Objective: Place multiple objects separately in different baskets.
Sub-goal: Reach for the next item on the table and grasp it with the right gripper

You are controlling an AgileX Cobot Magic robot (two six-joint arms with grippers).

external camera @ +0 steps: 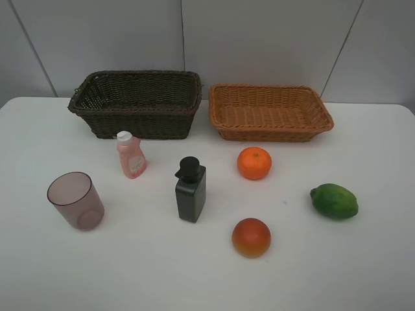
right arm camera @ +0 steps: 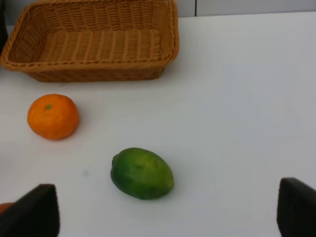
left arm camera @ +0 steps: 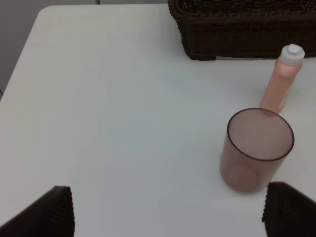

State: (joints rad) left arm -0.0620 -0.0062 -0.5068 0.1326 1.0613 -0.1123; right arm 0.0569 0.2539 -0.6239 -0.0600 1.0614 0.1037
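Since the left hand and the right hand both hover with fingers spread wide and nothing between them, the sorting looks not yet begun. Nearest on the table lies the red-orange fruit. A little farther stand the mauve cup, just ahead of the left hand, and the dark pump bottle, with the green fruit ahead of the right hand. Beyond them sit the orange and the pink bottle. Farthest back, the dark basket and the tan basket show nothing inside, so all 6 objects are left to place, split between the 2 baskets.
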